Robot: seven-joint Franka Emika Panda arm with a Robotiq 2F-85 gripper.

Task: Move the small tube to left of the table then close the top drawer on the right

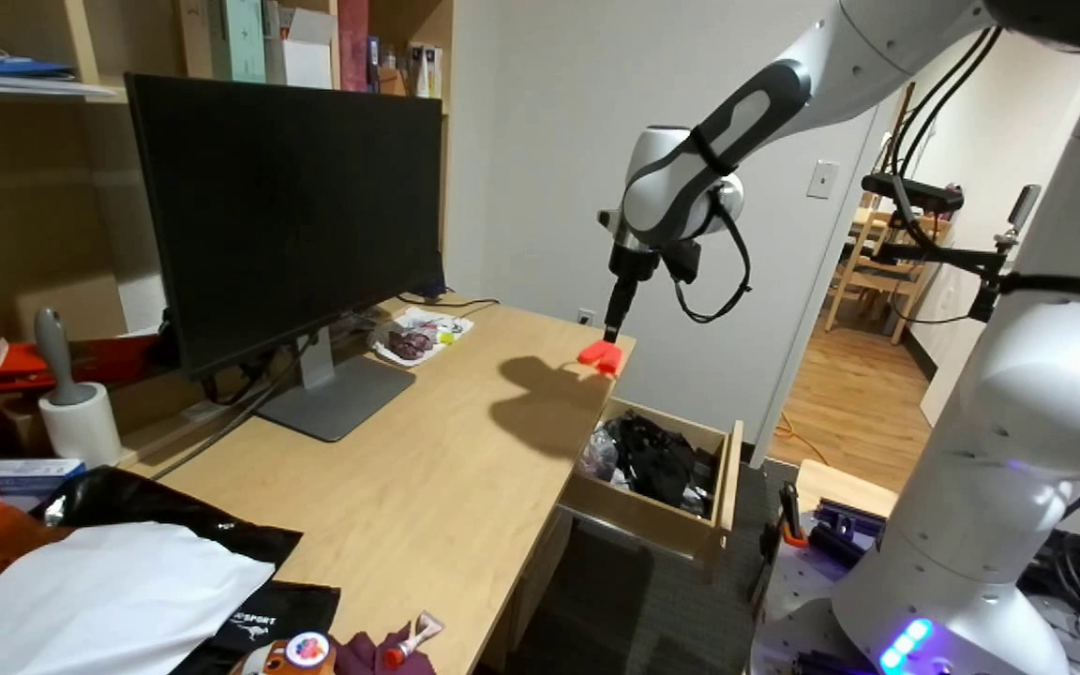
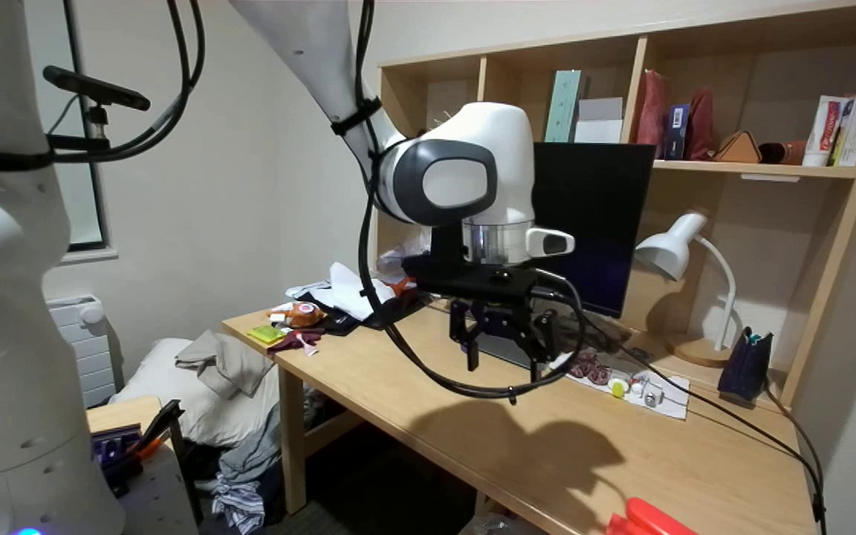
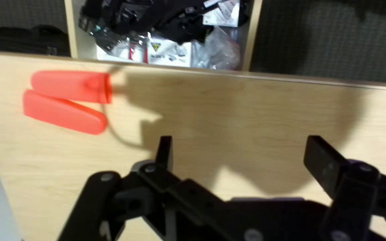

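Note:
A small pale tube with a red cap (image 1: 416, 639) lies on a maroon cloth near the table's end in an exterior view; it also shows in an exterior view (image 2: 307, 344), at the far left of the table (image 2: 398, 371). The top drawer (image 1: 730, 487) is pulled out under the other end of the table, filled with black items and clear plastic. The wrist view shows the drawer (image 3: 255, 33) beyond the table edge. My gripper (image 3: 240, 139) is open and empty above the table, in both exterior views as well (image 1: 611, 333) (image 2: 504, 371), far from the tube.
Two red pieces (image 3: 69, 87) lie on the table near the drawer-side edge, beside my gripper. A monitor (image 1: 296, 206) stands at the back. A white sheet with small items (image 2: 666, 394) and a lamp (image 2: 673, 245) are behind. Bags (image 1: 127, 581) cover the far end.

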